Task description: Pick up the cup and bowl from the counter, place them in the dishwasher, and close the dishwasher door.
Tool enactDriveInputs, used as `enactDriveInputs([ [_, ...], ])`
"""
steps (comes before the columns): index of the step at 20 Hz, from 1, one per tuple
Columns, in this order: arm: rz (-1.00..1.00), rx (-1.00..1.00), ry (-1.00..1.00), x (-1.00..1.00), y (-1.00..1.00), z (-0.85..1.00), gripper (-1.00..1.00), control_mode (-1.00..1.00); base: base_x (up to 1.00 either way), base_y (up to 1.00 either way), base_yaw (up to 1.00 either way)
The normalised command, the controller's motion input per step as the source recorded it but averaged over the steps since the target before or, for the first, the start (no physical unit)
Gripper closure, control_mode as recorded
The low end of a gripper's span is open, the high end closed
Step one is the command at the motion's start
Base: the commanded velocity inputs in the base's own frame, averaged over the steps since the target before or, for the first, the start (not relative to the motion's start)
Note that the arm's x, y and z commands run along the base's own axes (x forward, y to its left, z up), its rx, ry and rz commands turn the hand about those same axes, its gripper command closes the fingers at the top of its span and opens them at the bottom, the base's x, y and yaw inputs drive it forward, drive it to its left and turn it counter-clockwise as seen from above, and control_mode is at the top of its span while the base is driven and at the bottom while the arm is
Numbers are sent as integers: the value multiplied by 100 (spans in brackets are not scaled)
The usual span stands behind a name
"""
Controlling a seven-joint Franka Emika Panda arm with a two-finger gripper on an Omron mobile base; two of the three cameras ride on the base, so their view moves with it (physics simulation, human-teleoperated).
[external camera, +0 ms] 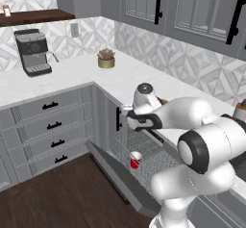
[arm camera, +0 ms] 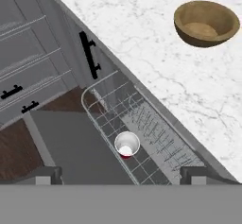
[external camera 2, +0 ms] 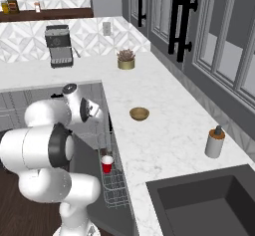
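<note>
The red cup (external camera: 136, 160) (external camera 2: 107, 163) (arm camera: 126, 145) stands upright in the white wire rack (arm camera: 151, 128) of the open dishwasher. The dishwasher door (external camera: 120, 179) (arm camera: 75, 142) is folded down. The tan bowl (external camera 2: 139, 113) (arm camera: 206, 23) sits on the white marble counter (external camera 2: 164, 130) a little back from its edge, and the arm partly hides it in the left base view. My gripper (external camera: 126, 114) (external camera 2: 102, 114) (arm camera: 122, 175) hangs open above the rack, over the cup, with nothing between its fingers.
A potted plant (external camera: 106, 58) (external camera 2: 126, 59) and a coffee machine (external camera: 32, 52) (external camera 2: 60, 46) stand at the back of the counter. A grey soap dispenser (external camera 2: 215, 143) stands beside the dark sink (external camera 2: 209, 200). Grey drawers (external camera: 48, 126) are to the left of the dishwasher.
</note>
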Motion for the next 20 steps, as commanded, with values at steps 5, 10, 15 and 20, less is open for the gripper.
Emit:
enactDriveInputs([
  [5,9,-7,18,15,-23,81,-100,-100,0,0,0],
  [10,5,-8,18,27,-18,14,-100,-100,0,0,0],
  [15,7,-1,10,48,-45,-21,-100,-100,0,0,0],
  [20,8,0,12,64,-40,-24,-100,-100,0,0,0],
])
